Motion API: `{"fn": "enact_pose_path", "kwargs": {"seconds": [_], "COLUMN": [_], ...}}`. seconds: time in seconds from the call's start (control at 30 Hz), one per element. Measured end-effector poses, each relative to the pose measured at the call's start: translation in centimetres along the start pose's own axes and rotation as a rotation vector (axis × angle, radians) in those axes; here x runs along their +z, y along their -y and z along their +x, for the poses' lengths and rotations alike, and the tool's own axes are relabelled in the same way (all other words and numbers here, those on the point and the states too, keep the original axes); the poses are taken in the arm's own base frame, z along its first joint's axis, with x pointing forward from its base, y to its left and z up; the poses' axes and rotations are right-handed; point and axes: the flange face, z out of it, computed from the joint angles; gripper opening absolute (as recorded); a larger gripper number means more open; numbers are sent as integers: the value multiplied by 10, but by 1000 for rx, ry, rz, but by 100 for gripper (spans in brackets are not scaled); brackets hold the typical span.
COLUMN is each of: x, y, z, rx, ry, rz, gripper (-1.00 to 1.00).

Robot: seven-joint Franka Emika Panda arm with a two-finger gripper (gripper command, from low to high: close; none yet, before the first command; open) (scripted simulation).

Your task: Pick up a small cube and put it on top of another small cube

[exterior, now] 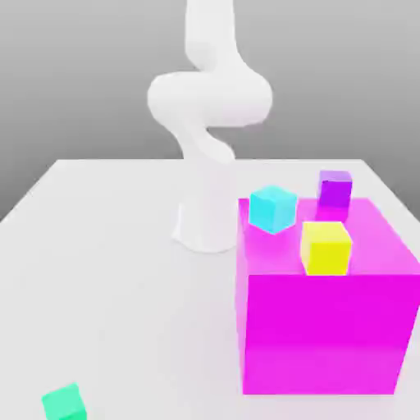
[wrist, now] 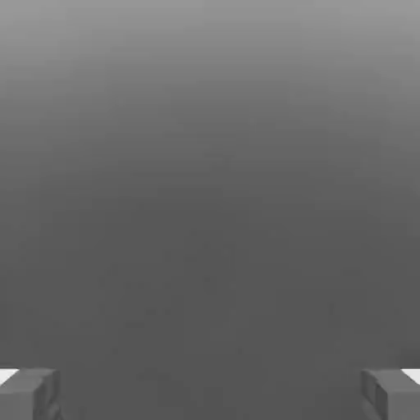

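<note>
Hand view: tool (wrist: 210, 394) spread wide on nothing — mint-green cube (exterior: 64, 403) on table.

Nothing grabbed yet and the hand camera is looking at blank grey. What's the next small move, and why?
Probably swing the hand down toward the mint-green cube, which sits alone on the table at the near edge on the exterior view's left. The gripper is open with nothing between its fingers. The cyan cube waits on the magenta block, beside the yellow cube and the purple cube.
</note>
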Motion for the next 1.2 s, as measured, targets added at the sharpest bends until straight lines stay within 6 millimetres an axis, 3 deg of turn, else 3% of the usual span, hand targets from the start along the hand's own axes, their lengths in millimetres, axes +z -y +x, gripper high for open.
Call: {"fn": "enact_pose_path", "kwargs": {"seconds": [0.13, 0.3, 0.5, 0.63, 0.97, 1.1, 1.13, 1.2], "x": [73, 159, 257, 317, 441, 484, 493, 493], "y": [-12, -42, -98, -149, -282, -317, -323, -323], "z": [15, 28, 34, 33, -16, -42, -48, -48], "rx": [118, 263, 442, 574, 881, 909, 910, 910], "ry": [28, 60, 98, 119, 190, 195, 195, 195], "rz": [-112, -241, -391, -491, -719, -739, -740, -740], "gripper": [0, 0, 0, 0, 0, 0, -100, -100]}}
